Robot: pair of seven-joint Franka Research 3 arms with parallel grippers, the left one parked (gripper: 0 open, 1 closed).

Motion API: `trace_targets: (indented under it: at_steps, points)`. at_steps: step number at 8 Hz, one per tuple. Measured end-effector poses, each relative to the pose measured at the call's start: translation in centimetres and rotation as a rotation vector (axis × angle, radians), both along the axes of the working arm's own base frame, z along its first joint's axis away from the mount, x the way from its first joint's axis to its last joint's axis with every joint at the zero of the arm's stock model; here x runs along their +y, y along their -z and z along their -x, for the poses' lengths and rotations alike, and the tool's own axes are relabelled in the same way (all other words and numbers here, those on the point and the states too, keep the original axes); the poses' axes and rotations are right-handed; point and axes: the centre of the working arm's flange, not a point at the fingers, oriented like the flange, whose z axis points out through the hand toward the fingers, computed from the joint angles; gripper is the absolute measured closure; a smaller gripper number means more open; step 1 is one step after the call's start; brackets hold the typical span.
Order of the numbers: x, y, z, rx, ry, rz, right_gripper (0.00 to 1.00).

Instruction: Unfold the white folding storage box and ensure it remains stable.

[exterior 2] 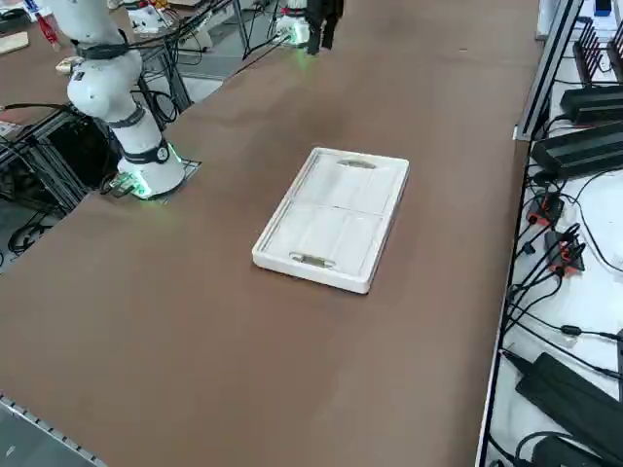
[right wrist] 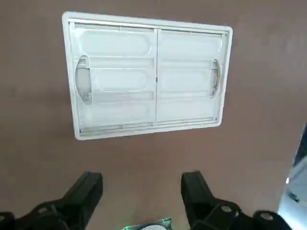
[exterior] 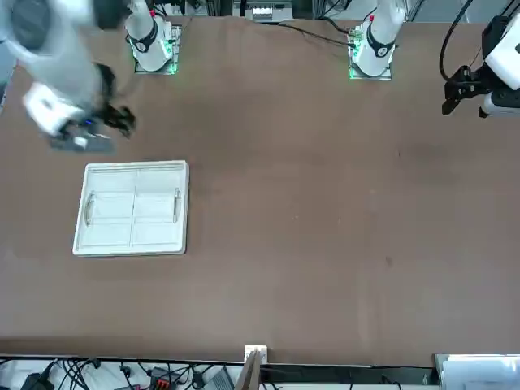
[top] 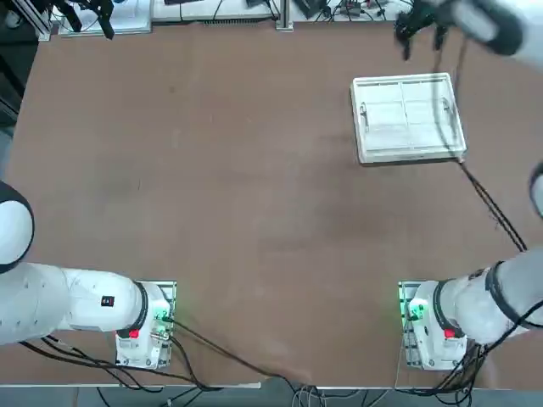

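- Two dark fingers of the right pincer stand wide apart, with nothing between them; the pincer is open, holds nothing and hangs above the worktop, apart from the box.
- The white folding storage box lies folded flat on the worktop, in the right half of the top view, towards the far edge.
- In the right side view the pincer is at the top edge; in the wrist view the rear parts of its fingers are cut off.
- The right arm runs out of the front view at the upper left corner.
- Dark cables pass across the box's right side in the top view, blurred there and covering part of its rim.
- The box's underside is hidden against the worktop.
- The box looks like smooth off-white plastic: a rectangle with rounded corners and a thick raised rim framing two folded panels, which meet along a straight seam.
- Shallow ribs and rounded recesses shape the panels; one oval handle cut-out sits near each short end.
- The worktop is plain brown, flat and faintly marked.
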Motion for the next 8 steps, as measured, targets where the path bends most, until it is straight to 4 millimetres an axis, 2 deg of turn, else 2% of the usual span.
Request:
trace_targets:
  at_steps: [1, 2, 4, 6, 8]
  points:
    - [3.4, 4.2, -0.6, -0.029, 0.049, 0.04, 0.0]
    - [5.8, 8.5, -1.3, -0.056, 0.087, 0.075, 0.0]
    - [9.5, 17.0, -2.3, -0.072, 0.098, 0.167, 0.0]
    - [12.2, 23.3, -3.9, -0.11, 0.152, 0.227, 0.0]
    - [12.4, 27.4, -5.3, -0.137, 0.106, 0.292, 0.01]
